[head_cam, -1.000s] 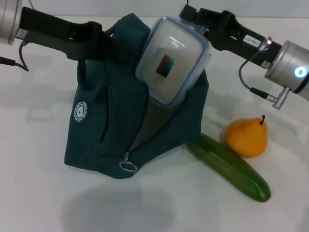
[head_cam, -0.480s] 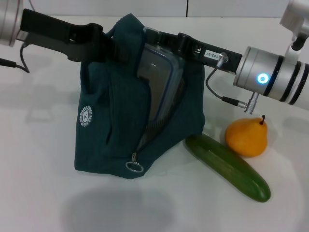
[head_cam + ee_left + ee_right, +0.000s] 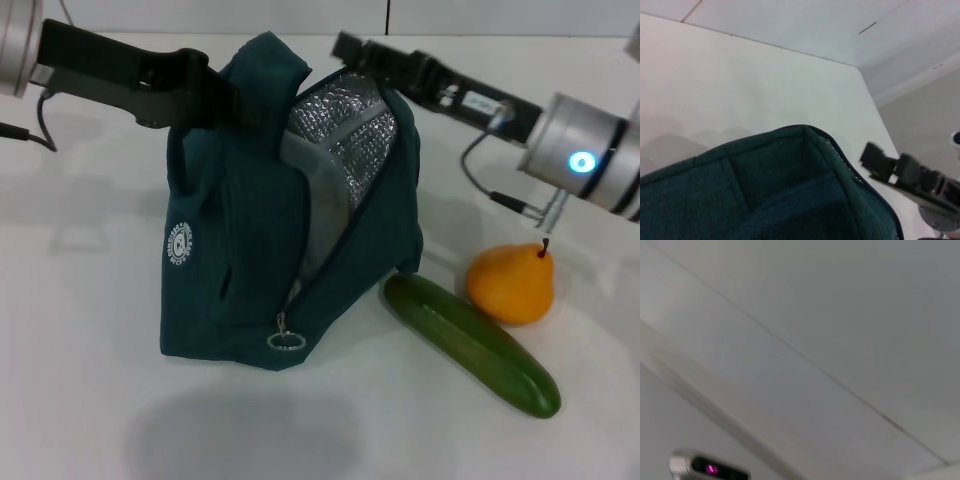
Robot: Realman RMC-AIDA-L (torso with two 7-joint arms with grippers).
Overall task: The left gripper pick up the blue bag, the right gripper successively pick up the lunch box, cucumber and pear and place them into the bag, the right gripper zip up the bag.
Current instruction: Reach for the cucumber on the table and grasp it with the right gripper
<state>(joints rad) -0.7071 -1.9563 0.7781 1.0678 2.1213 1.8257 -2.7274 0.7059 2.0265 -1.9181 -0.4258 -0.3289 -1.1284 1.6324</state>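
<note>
The blue bag (image 3: 240,250) stands on the white table, its mouth open and its silver foil lining (image 3: 345,130) showing. My left gripper (image 3: 215,95) is shut on the bag's top edge at the left and holds it up. My right gripper (image 3: 350,50) hovers just above the far side of the opening, with nothing visibly in it. The lunch box is hidden. The cucumber (image 3: 470,345) lies on the table right of the bag, and the pear (image 3: 510,283) stands just behind it. The left wrist view shows the bag's rim (image 3: 790,190) and the right gripper (image 3: 890,167) beyond it.
The ring zipper pull (image 3: 286,341) hangs low on the bag's front, at the bottom of the open zip. A round white logo (image 3: 178,243) marks the bag's left face. The right wrist view shows pale wall or ceiling and a camera-like device at the bottom left.
The lunch box went down into the bag and no longer shows. The right gripper came up out of the opening and drew back to the right. The bag's mouth now shows its foil.
</note>
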